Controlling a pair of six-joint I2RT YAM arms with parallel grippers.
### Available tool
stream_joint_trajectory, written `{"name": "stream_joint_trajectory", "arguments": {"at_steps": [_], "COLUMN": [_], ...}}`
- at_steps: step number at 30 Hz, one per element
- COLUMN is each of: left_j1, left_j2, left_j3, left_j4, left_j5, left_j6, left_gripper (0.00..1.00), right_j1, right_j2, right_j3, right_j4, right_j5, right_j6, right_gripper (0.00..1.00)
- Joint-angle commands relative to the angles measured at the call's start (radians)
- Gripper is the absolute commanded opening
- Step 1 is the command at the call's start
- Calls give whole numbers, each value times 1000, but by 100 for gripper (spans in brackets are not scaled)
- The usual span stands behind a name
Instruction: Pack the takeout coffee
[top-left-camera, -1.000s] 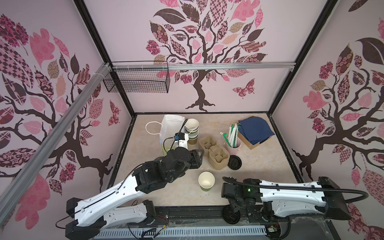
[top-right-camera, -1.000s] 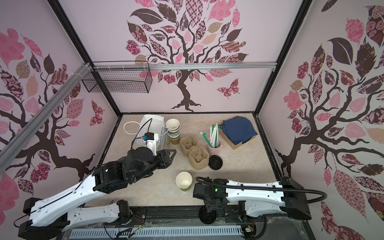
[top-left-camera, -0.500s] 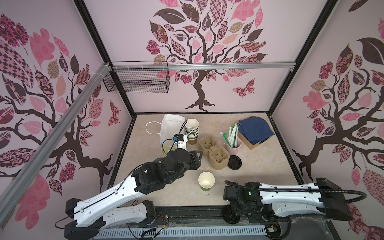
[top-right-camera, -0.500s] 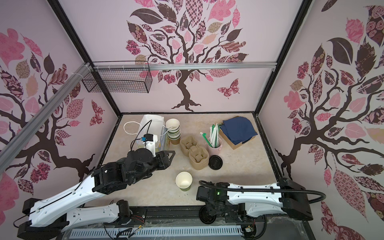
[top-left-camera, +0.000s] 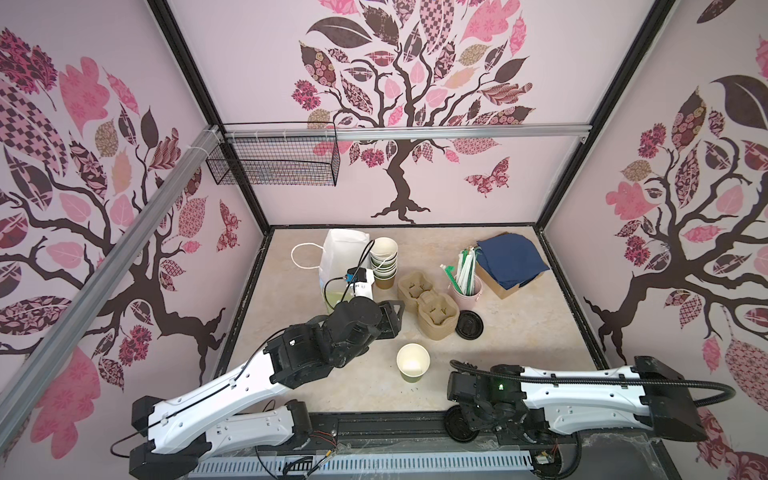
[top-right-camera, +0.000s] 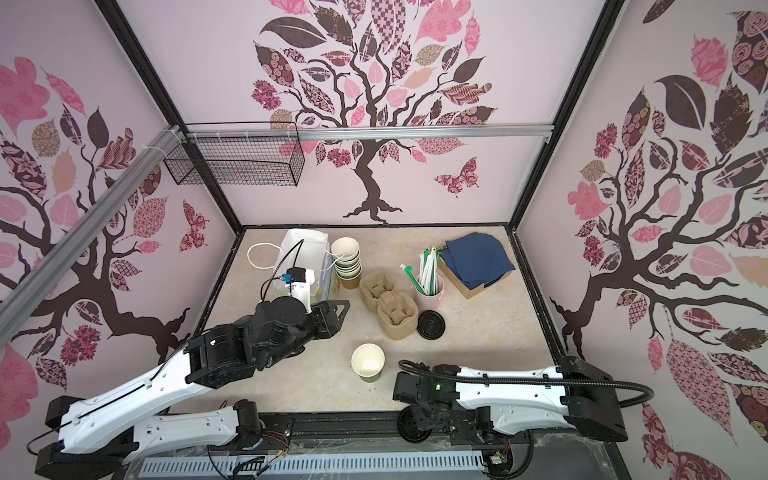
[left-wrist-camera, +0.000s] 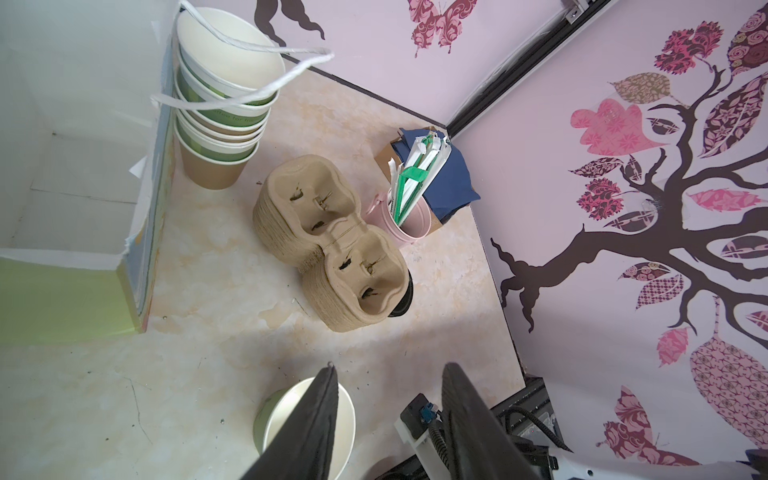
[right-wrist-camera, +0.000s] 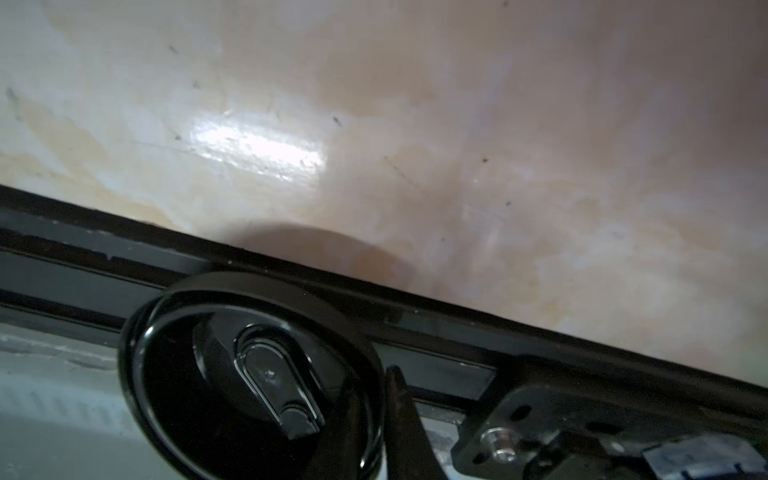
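Left end effector (left-wrist-camera: 388, 372), jaws apart, lidless cup (left-wrist-camera: 282, 419) near

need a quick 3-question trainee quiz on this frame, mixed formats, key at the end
1. True or false: the lone green paper cup in front of the pulp carriers already wears a lid.
2. What stands right beside the white paper bag? A) stack of paper cups B) pink straw pail C) navy napkins
3. Fill in: the ___ gripper is at the black sip lid nearest the arms' bases.

Key: 1 false, its top is open. 2 A. 3 right; the right gripper has a finger against that lid's rim.
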Motion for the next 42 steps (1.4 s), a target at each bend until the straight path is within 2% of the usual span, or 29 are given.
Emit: {"name": "stream_joint_trajectory", "arguments": {"at_steps": [1, 5, 7, 10, 13, 16, 19, 25, 28, 34, 42], "left_j1": [-3, 0, 3, 14, 49, 56, 56, 57, 57, 60, 72], "left_j2": [2, 1, 1, 4, 13, 29, 17, -77, -112, -125, -122], "left_j3": [-21, -4, 10, 23, 6, 0, -25, -159, -195, -213, -202], "left_j4": [15, -16, -46, -87, -80, -75, -69, 78, 58, 66, 37], "left_j5": [-26, -22, 6, 91, 272, 388, 421, 489, 496, 518, 510], "left_j6": [0, 2, 0, -15, -45, -70, -130, -247, -283, -277, -265], "left_gripper": [45, 45, 47, 55, 64, 68, 71, 74, 74, 74, 60], "right_j1": [-9, -38, -97, -170, -178, -179, -179, -187, -188, -207, -241], "right_j2": [-67, -173, -217, -233, -173, -89, -56, 9, 19, 61, 97], "right_j3": [22, 94, 156, 269, 415, 540, 608, 665, 678, 690, 701], "right_j4": [-91, -175, -219, -260, -265, -251, -206, -137, -90, 2, 66], "right_j5": [47, 105, 114, 140, 185, 202, 209, 187, 168, 95, 3], "right_j6": [21, 43, 25, -31, -81, -125, -142, -173, -167, -170, -182], "right_gripper": [9, 9, 9, 10, 10, 10, 10, 10, 10, 10, 11]}}
